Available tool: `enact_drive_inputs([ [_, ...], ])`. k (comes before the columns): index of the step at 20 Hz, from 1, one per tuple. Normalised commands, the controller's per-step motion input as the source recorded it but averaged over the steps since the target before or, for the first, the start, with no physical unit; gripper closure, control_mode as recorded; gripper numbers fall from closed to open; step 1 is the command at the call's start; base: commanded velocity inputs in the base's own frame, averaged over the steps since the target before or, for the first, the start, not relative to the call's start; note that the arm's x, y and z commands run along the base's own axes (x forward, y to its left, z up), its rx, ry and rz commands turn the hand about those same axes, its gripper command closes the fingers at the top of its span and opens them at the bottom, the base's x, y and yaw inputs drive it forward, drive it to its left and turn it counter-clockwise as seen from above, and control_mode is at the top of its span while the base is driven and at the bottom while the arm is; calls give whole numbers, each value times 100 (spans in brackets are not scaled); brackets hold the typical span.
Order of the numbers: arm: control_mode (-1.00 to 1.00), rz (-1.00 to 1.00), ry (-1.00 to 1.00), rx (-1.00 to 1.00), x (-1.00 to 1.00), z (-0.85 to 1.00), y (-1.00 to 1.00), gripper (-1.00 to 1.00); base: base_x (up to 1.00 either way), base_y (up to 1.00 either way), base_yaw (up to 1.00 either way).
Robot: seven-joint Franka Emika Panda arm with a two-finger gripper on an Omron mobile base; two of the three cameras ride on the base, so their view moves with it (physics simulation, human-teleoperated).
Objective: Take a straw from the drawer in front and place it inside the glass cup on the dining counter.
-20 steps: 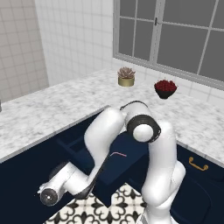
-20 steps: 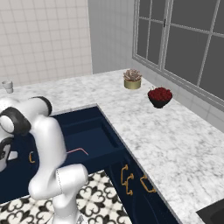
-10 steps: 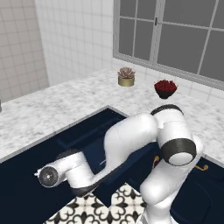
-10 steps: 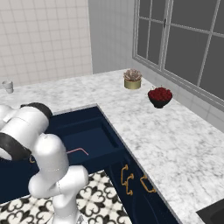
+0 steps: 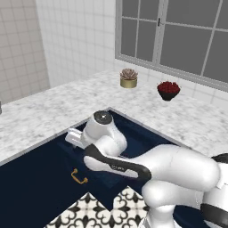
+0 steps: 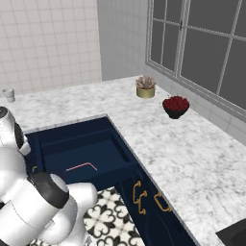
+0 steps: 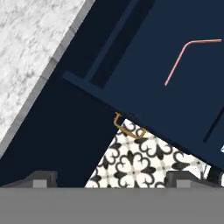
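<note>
Swinging up and over from low by the floor a moment ago, the arm now hangs above the open drawer (image 6: pixel 81 153). The gripper (image 7: pixel 111 177) looks down with its two tips spread wide apart, and nothing sits between them. The pink straw (image 6: pixel 81 166) lies flat on the drawer's blue bottom, bent at one end, well apart from the tips. The glass cup (image 6: pixel 8 94) waits far off on the dining counter (image 6: pixel 202 158). I think reaching down for the straw comes next.
</note>
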Motion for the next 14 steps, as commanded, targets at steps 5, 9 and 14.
enact_drive_inputs([
  [5, -100, -75, 36, 18, 6, 23, -52, -100, 0, 0, 0],
  [9, -100, -65, 67, 0, 24, 53, -36, -100, 0, 0, 0],
  [14, -100, -48, 68, -3, 63, 46, -13, -100, 0, 0, 0],
])
